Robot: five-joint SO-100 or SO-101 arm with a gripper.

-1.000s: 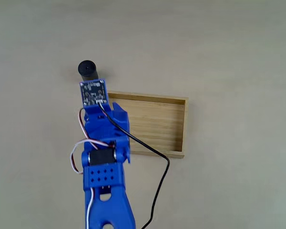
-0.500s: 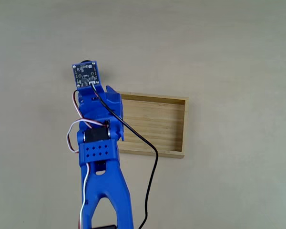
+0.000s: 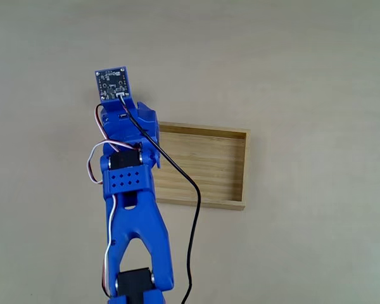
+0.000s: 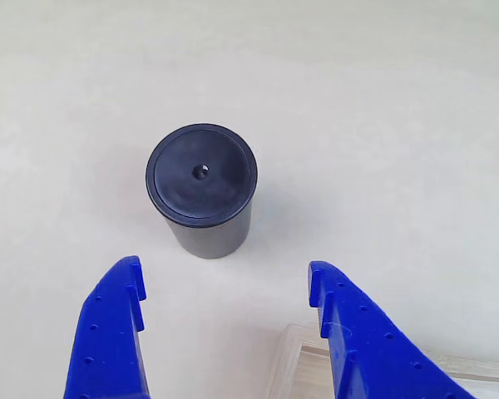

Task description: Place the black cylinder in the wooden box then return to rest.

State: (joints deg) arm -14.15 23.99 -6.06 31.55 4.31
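Alignment between pincer and target is the governing relation for the coming move. In the other view, the small matte black cylinder with a round top and central dimple (image 4: 201, 189) stands upright on the pale beige surface (image 4: 399, 100), its long axis vertical. It lies ahead of the blue two-finger pincer (image 4: 224, 276), beyond the fingertips and clear of both.

Pincer state: the two blue fingers (image 4: 112, 332) are spread apart, with nothing between them. The gap looks somewhat wider than the cylinder's top.

Lateral offset: the cylinder sits slightly toward the left finger as this view shows it, not on the midline of the gap. A straight advance would likely bring the left finger closer to the cylinder's wall than the right one. A small correction to the left before advancing appears advisable, judged from this view.

Position of the receptacle: the shallow rectangular box of light wood with low thin walls (image 3: 231, 168) rests near the middle of the surface in the fixed view, to the right of the blue arm (image 3: 130, 190). A corner of it shows at the bottom edge of the other view, below and behind the fingertips. The box is empty as far as can be seen; the arm covers its left end.

Task progress: the cylinder is not yet grasped. Approach and closing remain, then transfer to the box.
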